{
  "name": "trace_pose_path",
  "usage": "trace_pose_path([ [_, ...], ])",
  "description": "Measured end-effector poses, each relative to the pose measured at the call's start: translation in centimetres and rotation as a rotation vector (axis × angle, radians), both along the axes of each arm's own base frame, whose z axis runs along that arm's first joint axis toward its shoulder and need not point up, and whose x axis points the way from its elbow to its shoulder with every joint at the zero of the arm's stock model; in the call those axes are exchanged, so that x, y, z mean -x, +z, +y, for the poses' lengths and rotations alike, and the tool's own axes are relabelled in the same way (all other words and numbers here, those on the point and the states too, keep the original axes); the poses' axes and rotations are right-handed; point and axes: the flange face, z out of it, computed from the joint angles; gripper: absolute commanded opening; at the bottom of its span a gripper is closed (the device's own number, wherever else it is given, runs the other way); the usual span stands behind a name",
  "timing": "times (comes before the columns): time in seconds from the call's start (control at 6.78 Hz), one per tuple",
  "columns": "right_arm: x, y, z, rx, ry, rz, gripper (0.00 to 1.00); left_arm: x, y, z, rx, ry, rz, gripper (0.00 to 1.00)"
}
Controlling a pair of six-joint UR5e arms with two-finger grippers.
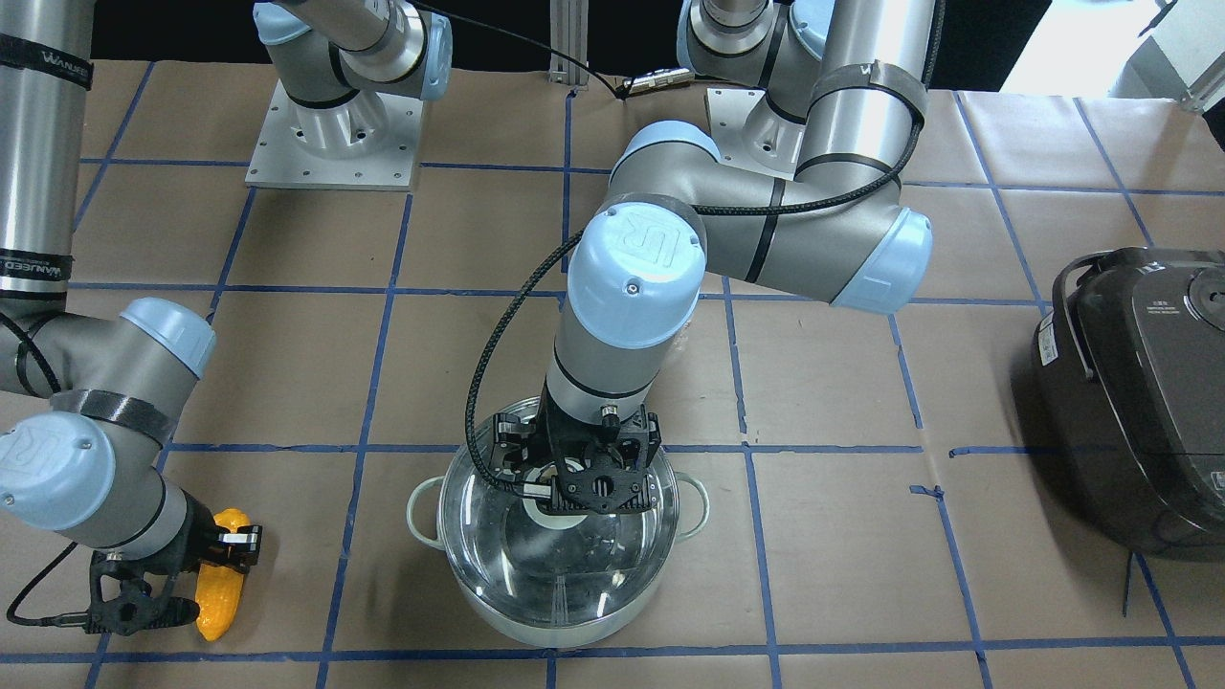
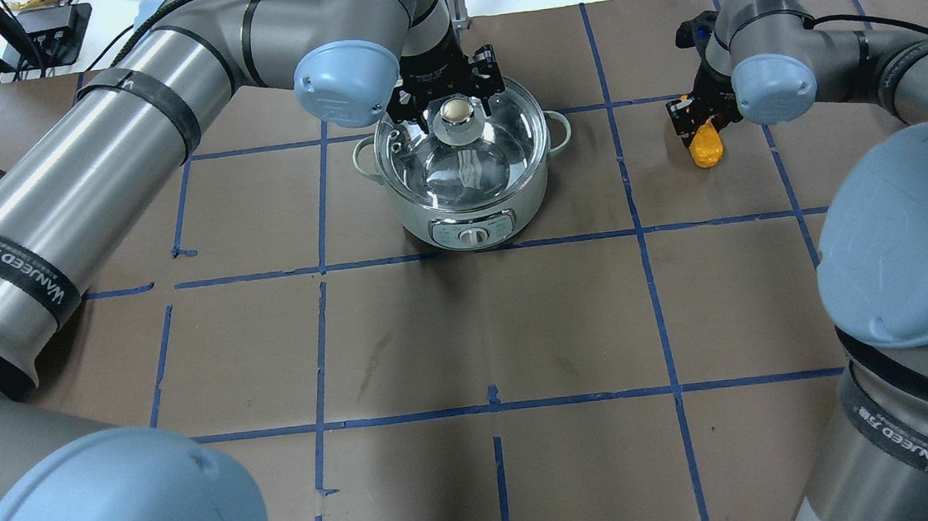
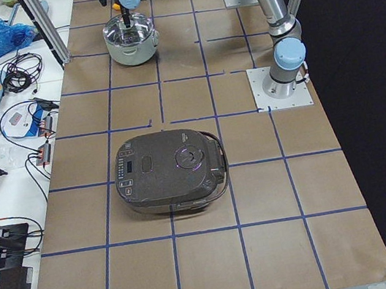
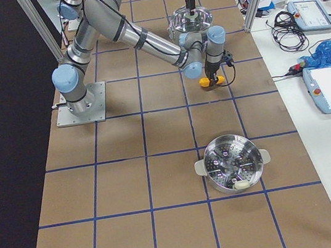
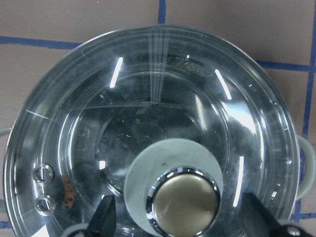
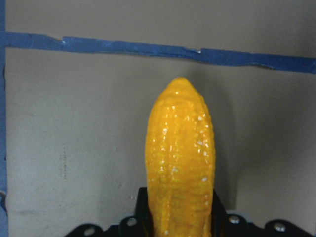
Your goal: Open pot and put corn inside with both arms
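Pot [image 2: 468,202], glass lid [image 2: 464,161] seated, is stood on the table [image 2: 470,334], its knob [image 2: 456,110] flanked by the parted fingers of the left gripper [image 5: 181,217]; corn [image 6: 181,163] is laid flat well aside, straddled by the right gripper [image 2: 697,122], and clamped.

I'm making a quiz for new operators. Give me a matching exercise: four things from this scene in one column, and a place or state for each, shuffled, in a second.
Things:
1. corn
2. glass lid
3. rice cooker
4. left end effector

States:
A. open, fingers either side of the knob
B. lying on the table, outside the pot
C. shut, towards the robot's left
D. resting on the pot

Pairs: 1-B; 2-D; 3-C; 4-A.
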Motion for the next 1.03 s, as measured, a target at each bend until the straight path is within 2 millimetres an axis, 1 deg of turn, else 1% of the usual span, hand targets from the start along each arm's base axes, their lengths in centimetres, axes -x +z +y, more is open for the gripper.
trace_pose_path([
  [0.15,0.0,1.3,0.0,-0.004,-0.003,-0.001,0.08,0.0,-0.1,-0.1,0.001,0.0,0.0,0.26],
  [0.3,-0.1,3.5,0.3,-0.012,-0.005,-0.002,0.08,0.1,-0.1,-0.1,0.002,-0.001,0.0,0.11],
  [0.44,-0.4,6.3,1.0,-0.018,-0.005,-0.003,0.08,0.1,0.0,0.0,0.003,-0.001,0.001,0.02],
  [0.59,-0.8,9.3,2.0,-0.022,-0.004,-0.004,0.08,0.0,0.4,0.0,0.009,0.0,0.001,0.02],
  [0.74,-1.1,12.4,3.4,-0.026,-0.004,-0.004,0.08,-0.1,1.5,0.1,0.024,-0.001,0.002,0.02],
  [0.89,-1.4,14.9,4.7,-0.023,-0.011,-0.003,0.08,-0.4,4.2,0.5,0.042,-0.008,0.002,0.02],
  [1.03,-2.0,16.5,5.5,-0.012,-0.021,-0.001,0.08,-1.8,7.5,1.2,0.046,-0.025,-0.006,0.02],
])
